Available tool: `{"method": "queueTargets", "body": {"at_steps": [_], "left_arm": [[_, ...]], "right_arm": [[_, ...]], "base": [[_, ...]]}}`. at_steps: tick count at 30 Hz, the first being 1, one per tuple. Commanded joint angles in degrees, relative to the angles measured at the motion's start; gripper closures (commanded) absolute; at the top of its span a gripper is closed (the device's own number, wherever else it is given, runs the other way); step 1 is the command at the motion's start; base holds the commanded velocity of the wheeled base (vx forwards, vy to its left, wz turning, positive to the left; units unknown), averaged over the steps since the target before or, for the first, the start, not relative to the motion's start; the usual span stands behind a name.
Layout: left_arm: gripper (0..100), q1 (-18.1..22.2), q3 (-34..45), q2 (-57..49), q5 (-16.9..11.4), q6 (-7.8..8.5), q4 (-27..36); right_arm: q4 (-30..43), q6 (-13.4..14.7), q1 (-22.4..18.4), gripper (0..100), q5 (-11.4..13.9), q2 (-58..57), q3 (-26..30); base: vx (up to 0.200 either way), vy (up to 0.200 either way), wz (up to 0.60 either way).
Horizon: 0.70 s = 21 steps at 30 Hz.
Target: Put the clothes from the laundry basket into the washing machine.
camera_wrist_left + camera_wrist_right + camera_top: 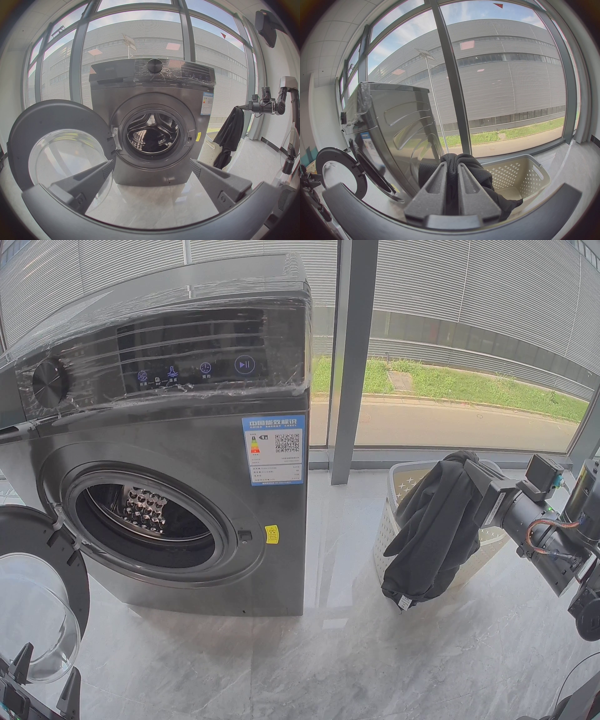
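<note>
Clamps black garment (431,534) in right gripper (475,474), right of frame; holds left gripper (49,668) spread, lower left. Risks snagging hanging hem on laundry basket (389,521) rim.

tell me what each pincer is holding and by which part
The right pincer is shut on a black garment, pinching a bunched fold at its top; the rest hangs down by the laundry basket. The left pincer is open and holds nothing.

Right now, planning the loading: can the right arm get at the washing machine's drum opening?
Likely yes, black garment in its jaws: the door stands swung open, the drum opening is unblocked, bare floor lies between.
</note>
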Motion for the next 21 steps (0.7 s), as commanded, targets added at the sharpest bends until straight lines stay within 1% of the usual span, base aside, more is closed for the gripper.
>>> {"method": "queueTargets", "body": {"at_steps": [1, 3, 21], "left_arm": [[0, 0.00, 0.84, -0.94, 0.01, -0.04, 0.00], [0, 0.00, 0.84, -0.94, 0.01, 0.05, 0.00], [0, 0.00, 0.84, -0.94, -0.08, -0.04, 0.00]], "right_arm": [[-0.02, 0.00, 0.16, 100, -0.02, 0.19, 0.24], [-0.02, 0.00, 0.24, 100, -0.02, 0.19, 0.41], [-0.02, 0.00, 0.33, 100, -0.02, 0.19, 0.59]], "base": [[0.000, 0.000, 0.00], [0.000, 0.000, 0.00], [0.000, 0.200, 0.00]]}}
